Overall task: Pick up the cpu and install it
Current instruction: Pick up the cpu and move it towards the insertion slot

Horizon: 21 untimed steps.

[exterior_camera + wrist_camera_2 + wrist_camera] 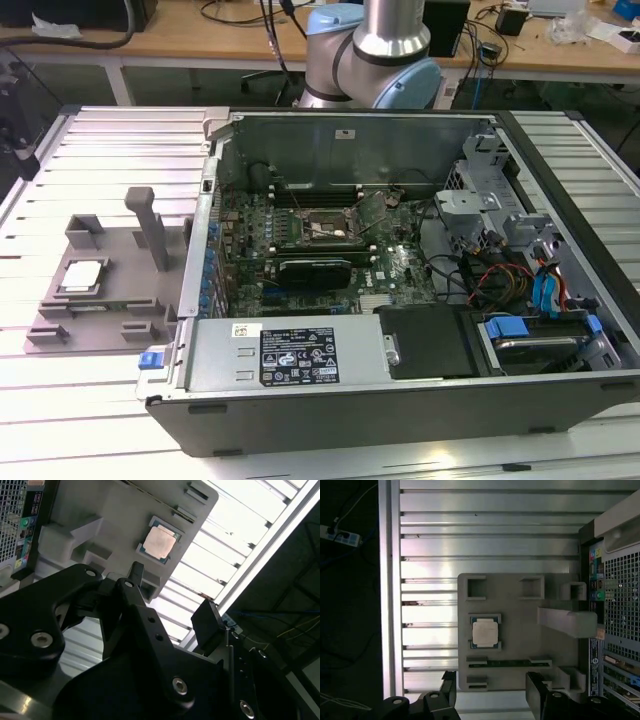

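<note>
Your cpu [485, 632] lay flat, metal face up, in a shallow square recess of the grey tray [520, 615], and nothing was touching it. I'd judge it light, thin and rigid. The smooth metal top looked slick, and whatever sat on its underside was probably delicate. The place to take hold would be two opposite edges of the pale rim, pinched level. Keep off the polished lid, where pads could slide.

In the first wrist view your gripper [492, 685] hung above the tray's edge, just off the chip. Its jaws were spread wide with nothing between them, so the hand was empty.

In the exterior view the tall post [155, 225] stood on the same tray, further in from the chip. The opened computer case [560, 250] sat right against the tray's side beyond that post, with the motherboard socket [318, 228] inside it well apart from the tray.
</note>
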Available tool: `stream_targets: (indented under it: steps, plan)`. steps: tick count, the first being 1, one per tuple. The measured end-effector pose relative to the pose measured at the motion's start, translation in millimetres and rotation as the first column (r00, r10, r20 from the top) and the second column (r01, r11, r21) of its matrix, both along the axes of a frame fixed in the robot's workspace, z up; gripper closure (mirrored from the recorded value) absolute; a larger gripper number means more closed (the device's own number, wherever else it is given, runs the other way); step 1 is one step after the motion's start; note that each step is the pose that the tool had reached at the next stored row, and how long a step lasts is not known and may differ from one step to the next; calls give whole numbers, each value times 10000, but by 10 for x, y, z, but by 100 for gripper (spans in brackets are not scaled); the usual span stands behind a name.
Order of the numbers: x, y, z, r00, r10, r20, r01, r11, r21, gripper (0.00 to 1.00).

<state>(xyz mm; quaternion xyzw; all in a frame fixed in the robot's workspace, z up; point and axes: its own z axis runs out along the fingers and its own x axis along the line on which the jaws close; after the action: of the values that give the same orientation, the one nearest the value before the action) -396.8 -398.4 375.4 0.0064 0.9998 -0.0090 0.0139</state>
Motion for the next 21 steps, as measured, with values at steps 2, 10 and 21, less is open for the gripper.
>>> stream_targets:
  steps: [2,10,21]
  plan:
    - [0,0,-18,10000,0,0,0,10000,0,34]
    - [0,0,-80,10000,0,0,0,10000,0,34]
    - [0,0,-185,10000,0,0,0,10000,0,34]
